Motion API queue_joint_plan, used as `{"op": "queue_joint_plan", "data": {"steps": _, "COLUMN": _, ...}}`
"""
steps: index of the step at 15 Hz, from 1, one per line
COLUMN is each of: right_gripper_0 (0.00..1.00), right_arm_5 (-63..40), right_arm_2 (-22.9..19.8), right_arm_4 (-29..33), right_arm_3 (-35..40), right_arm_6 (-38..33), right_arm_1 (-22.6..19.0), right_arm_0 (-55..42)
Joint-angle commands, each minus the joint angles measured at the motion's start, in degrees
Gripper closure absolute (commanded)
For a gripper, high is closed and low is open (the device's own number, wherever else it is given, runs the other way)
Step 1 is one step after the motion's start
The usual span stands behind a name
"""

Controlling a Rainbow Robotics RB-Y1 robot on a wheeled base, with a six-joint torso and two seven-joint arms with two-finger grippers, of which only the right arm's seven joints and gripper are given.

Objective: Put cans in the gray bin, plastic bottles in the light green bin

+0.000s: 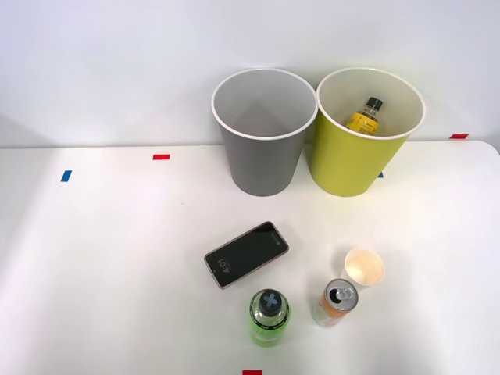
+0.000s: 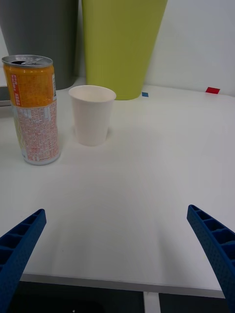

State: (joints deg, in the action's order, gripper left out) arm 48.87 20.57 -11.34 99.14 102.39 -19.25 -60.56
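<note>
The right gripper (image 2: 117, 254) sits nearest the wrist camera: its two blue ribbed fingers (image 2: 19, 249) are spread wide, holding nothing, poised at the near edge of the white table (image 2: 147, 195).

The orange can (image 1: 337, 303) stands upright on the table, silver top and pull-tab opening facing up. In the front view it occupies the near part of the table, right of centre. The paper cup (image 1: 364, 268) stands upright just beside the can, at about 1 o'clock from it — close, but apart. The green bottle (image 1: 269, 316) stands upright at about 9 o'clock from the can, dark cap up, near it without contact. A smartphone (image 1: 246, 254) lies flat at about 11 o'clock from the green bottle, screen up.

At the far side of the table the gray bin (image 1: 262, 137) and the light green bin (image 1: 365, 133) stand upright side by side, rims touching or nearly so — contact cannot be confirmed. The light green bin lies at roughly 12 o'clock from the can; the gray bin at roughly 11 o'clock. The yellow bottle (image 1: 366, 116) rests inside the light green bin, tilted, dark cap toward the far wall.

Small red tape marks (image 1: 161, 157) and a blue tape mark (image 1: 66, 176) are fixed to the table surface.
</note>
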Motion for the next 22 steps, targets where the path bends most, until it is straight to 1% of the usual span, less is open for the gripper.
{"op": "queue_joint_plan", "data": {"steps": 1, "right_gripper_0": 0.00, "right_arm_5": 0.0, "right_arm_2": 0.0, "right_arm_4": 0.0, "right_arm_3": 0.0, "right_arm_6": 0.0, "right_arm_1": 0.0, "right_arm_0": 0.0}}
{"op": "queue_joint_plan", "data": {"steps": 22, "right_gripper_0": 0.00, "right_arm_5": 0.0, "right_arm_2": 0.0, "right_arm_4": 0.0, "right_arm_3": 0.0, "right_arm_6": 0.0, "right_arm_1": 0.0, "right_arm_0": 0.0}}
